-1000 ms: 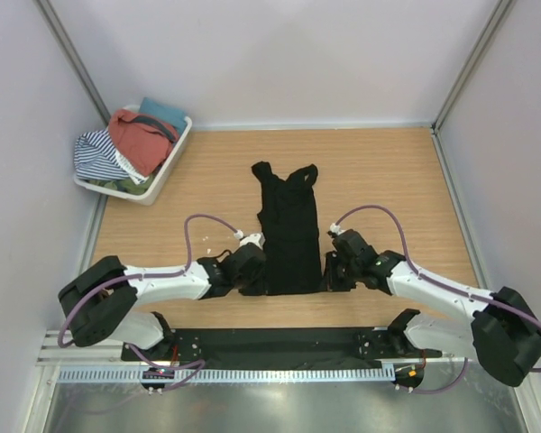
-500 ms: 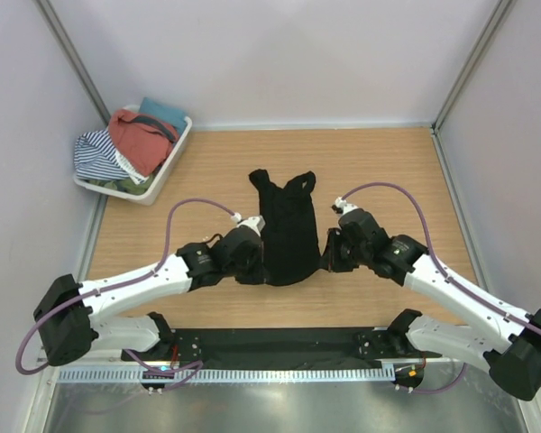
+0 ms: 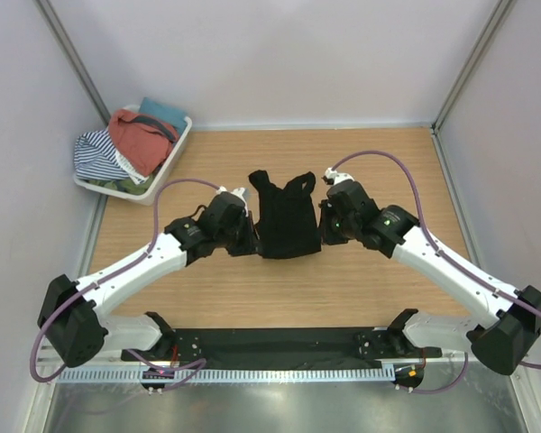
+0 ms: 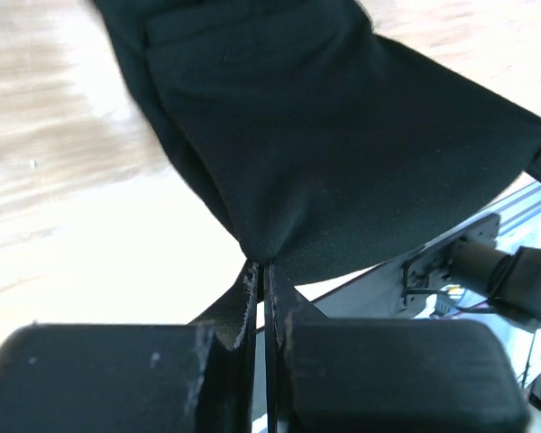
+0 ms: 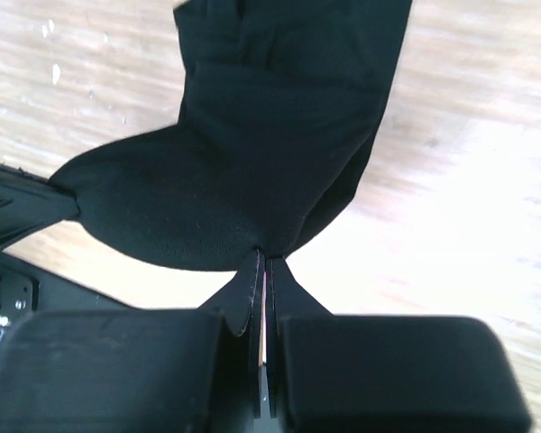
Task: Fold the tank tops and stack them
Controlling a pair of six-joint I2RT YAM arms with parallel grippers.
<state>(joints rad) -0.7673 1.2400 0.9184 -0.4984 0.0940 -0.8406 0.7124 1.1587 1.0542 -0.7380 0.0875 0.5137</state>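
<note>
The black tank top (image 3: 284, 216) lies mid-table, straps at the far end, its near hem lifted and carried over the body. My left gripper (image 3: 250, 236) is shut on the hem's left corner; in the left wrist view the black cloth (image 4: 325, 153) hangs from the closed fingertips (image 4: 263, 266). My right gripper (image 3: 325, 230) is shut on the hem's right corner; the right wrist view shows the cloth (image 5: 261, 153) pinched at the tips (image 5: 266, 260). The rust-red tank top (image 3: 140, 137) lies heaped in the white basket (image 3: 167, 167) at far left.
The basket also holds a striped cloth (image 3: 97, 153) and a teal cloth (image 3: 162, 114). White walls enclose the table on three sides. A black base rail (image 3: 279, 343) runs along the near edge.
Both grippers have moved away from the bases toward the straps, carrying the black top's near hem with them. The top now looks about two thirds as long.
</note>
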